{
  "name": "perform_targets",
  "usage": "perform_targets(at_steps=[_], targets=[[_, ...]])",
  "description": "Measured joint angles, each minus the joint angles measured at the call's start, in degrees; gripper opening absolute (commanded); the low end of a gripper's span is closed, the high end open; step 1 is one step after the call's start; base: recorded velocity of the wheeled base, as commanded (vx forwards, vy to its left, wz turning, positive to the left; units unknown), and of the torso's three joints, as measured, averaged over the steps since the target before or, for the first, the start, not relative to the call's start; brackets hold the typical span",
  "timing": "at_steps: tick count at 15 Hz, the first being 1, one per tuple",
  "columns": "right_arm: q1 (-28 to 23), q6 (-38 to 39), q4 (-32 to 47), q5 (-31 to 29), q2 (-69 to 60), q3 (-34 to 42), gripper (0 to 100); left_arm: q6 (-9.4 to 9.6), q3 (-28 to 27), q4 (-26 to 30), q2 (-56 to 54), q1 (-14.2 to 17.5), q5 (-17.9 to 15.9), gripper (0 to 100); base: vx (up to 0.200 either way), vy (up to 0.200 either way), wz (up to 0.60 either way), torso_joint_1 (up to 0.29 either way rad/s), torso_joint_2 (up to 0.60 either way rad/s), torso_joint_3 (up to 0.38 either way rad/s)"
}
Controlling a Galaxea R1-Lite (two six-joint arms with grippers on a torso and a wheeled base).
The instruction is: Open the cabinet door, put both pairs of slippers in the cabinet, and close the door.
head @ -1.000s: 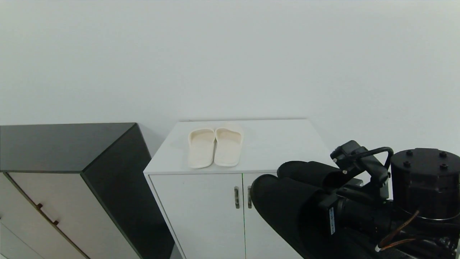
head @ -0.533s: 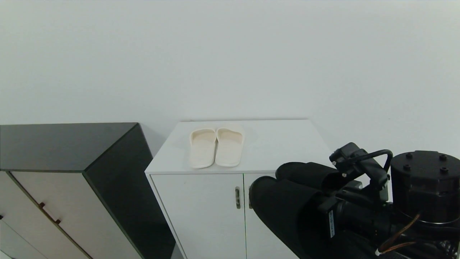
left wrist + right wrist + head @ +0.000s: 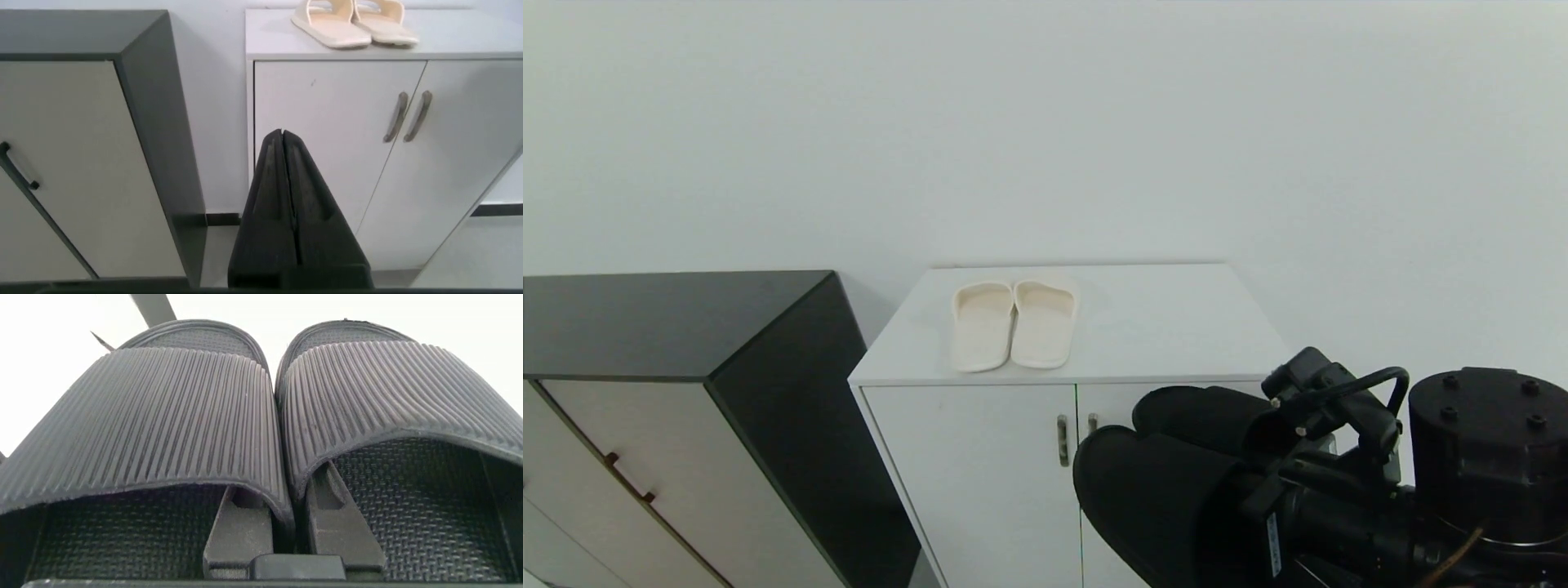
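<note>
Black slippers [image 3: 1168,490] lowered in right hand [image 3: 288,531]; ribbed straps side by side

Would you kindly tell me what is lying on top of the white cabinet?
A pair of cream slippers lies side by side on the cabinet. Its doors are shut, so the inside is hidden.

Left gripper [image 3: 283,139] closed, right gripper [image 3: 279,498] clamping 2 black slippers [image 3: 163,416]
</note>
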Motion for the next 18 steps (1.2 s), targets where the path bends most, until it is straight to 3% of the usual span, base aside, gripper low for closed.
perform_targets(at_steps=[6,7,18], targets=[[0.68,0.00,-0.05,0.11,-0.05,1.11,0,0.17,0.05,-0.02,0.00,0.00,0.44,0,0.000,0.000,0.00,-0.228,0.55,0.312],[0.68,0.00,-0.07,0.11,-0.05,1.16,0,0.17,0.05,-0.02,0.00,0.00,0.33,100,0.000,0.000,0.00,-0.203,0.52,0.315],[0.84,-1.12,-0.05,0.18,0.00,2.46,0,0.35,0.00,0.00,0.00,0.00,0.09,100,0.000,0.000,0.00,-0.175,0.49,0.320]])
